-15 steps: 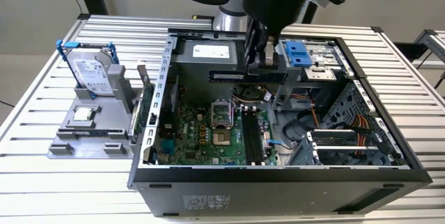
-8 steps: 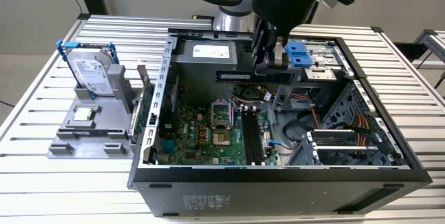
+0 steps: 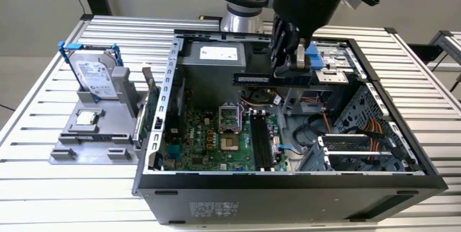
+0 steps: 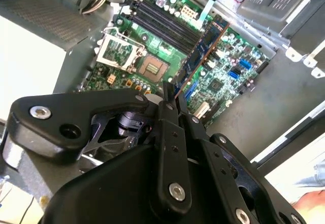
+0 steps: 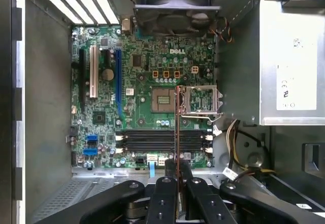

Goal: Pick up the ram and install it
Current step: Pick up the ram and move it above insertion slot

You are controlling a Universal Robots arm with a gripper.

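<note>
My gripper [image 3: 290, 73] is shut on the ram [image 3: 260, 79], a thin dark stick held level above the open computer case [image 3: 288, 181]. It hangs over the motherboard [image 3: 216, 140], well above the long black slots [image 3: 260, 147]. In both wrist views the ram [image 5: 177, 122] [image 4: 200, 49] shows edge-on, reaching out from between the black fingers [image 5: 165, 183] [image 4: 170, 112]. In the first wrist view it crosses the slots [image 5: 147, 140] at a right angle, with its far end over the processor socket [image 5: 163, 98].
A grey holder [image 3: 90, 135] at the exterior view's left carries a silver hard drive [image 3: 94, 75] with blue rails and a small chip [image 3: 86, 117]. A green card [image 3: 153, 117] stands by the case wall. Power supply [image 3: 216, 54], cables [image 3: 317, 108] and a drive cage [image 3: 360, 151] crowd the case.
</note>
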